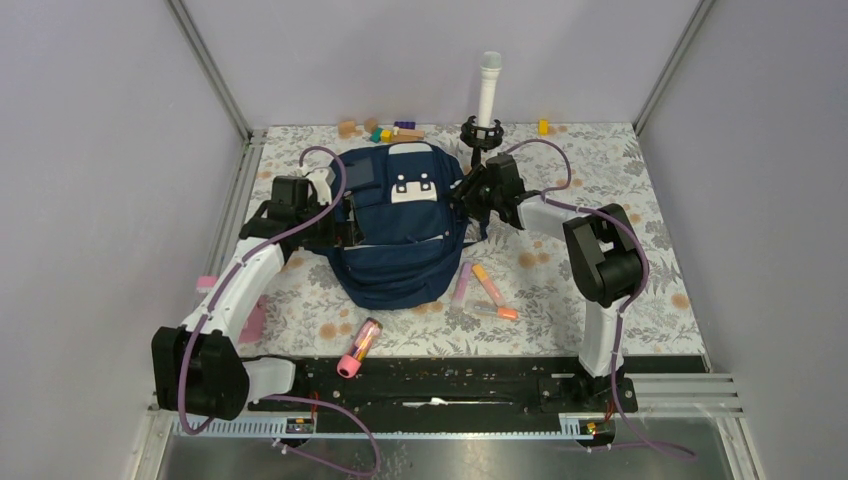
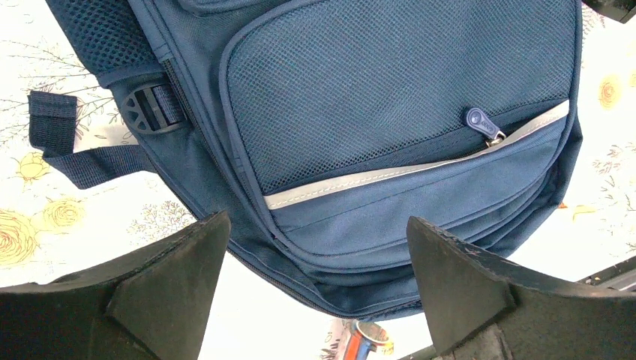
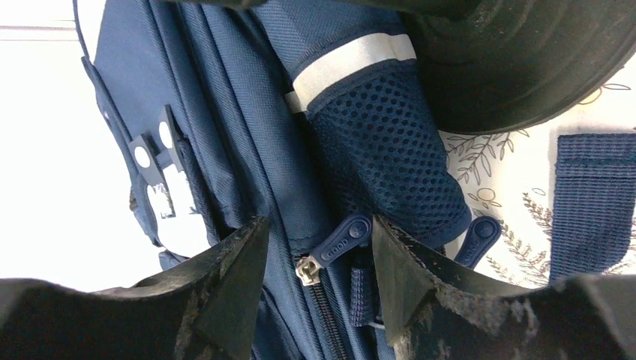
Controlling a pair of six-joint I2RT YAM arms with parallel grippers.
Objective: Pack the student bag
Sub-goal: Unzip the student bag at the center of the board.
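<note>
The student bag (image 1: pixel 400 235), navy blue with white patches, lies flat in the middle of the flowered table. My left gripper (image 1: pixel 345 232) is at the bag's left side. In the left wrist view it (image 2: pixel 319 251) stands wide open above the bag's lower edge (image 2: pixel 390 97), with nothing between its fingers. My right gripper (image 1: pixel 468 197) is at the bag's upper right side. In the right wrist view it (image 3: pixel 319 251) is open, with a blue zipper pull (image 3: pixel 341 240) and its metal slider lying between the jaws, not pinched. A second pull (image 3: pixel 480 238) lies just outside the right finger.
Pens (image 1: pixel 487 285) lie right of the bag and a pink tube (image 1: pixel 360 347) in front of it. A white cylinder on a black stand (image 1: pixel 488 95) rises just behind my right gripper. Small blocks (image 1: pixel 392 130) line the back edge. A pink object (image 1: pixel 254 320) lies by the left arm.
</note>
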